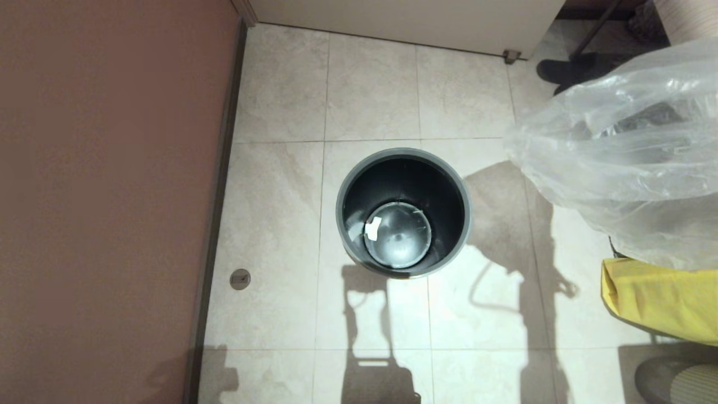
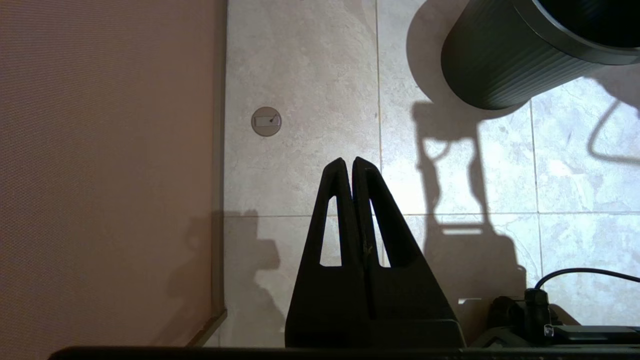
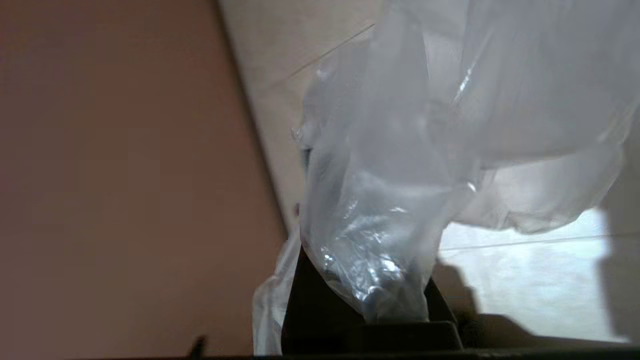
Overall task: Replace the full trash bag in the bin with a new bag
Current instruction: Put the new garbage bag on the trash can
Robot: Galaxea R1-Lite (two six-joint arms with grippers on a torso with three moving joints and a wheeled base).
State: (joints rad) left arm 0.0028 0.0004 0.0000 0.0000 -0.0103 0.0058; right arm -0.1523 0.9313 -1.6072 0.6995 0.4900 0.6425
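Bin (image 1: 343, 196) bare, new bag (image 1: 622, 151) up in the air.

Old bag out already. Clear bag pinched in right gripper (image 3: 370, 295) jaws, off to the bin's right, not yet inside. Left gripper (image 2: 348, 162) parked low, jaws pressed together, holding nothing.

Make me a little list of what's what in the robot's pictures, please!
bin: the bin stands upright on the tiled floor, unlined, a white scrap on its bottom
new bag: the new bag hangs in the air to the bin's right
right gripper: right gripper shut on the new bag
left gripper: left gripper shut, empty, above the floor
yellow bag: yellow bag at right edge
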